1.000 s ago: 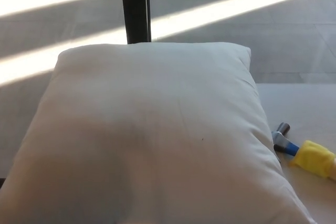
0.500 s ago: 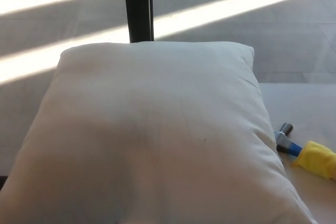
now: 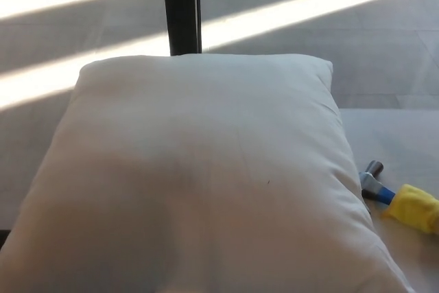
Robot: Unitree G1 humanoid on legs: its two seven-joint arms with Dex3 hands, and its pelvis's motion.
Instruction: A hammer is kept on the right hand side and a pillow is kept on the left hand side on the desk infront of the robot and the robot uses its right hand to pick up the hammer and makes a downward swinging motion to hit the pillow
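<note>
White cloth pillow (image 3: 199, 176) filled near-left desk (image 3: 405, 142) | hammer (image 3: 401, 200) lay right, just beside pillow edge, yellow grip cut off | neither hand seen, state unknowable | risk: blind reach, grip snagging pillow, weak hold

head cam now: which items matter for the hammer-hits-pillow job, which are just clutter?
Job items:
pillow, fills most of the desk
hammer, desk's right edge, beside the pillow, not picked up; no robot hand in view

Clutter:
dark post behind the pillow
</note>
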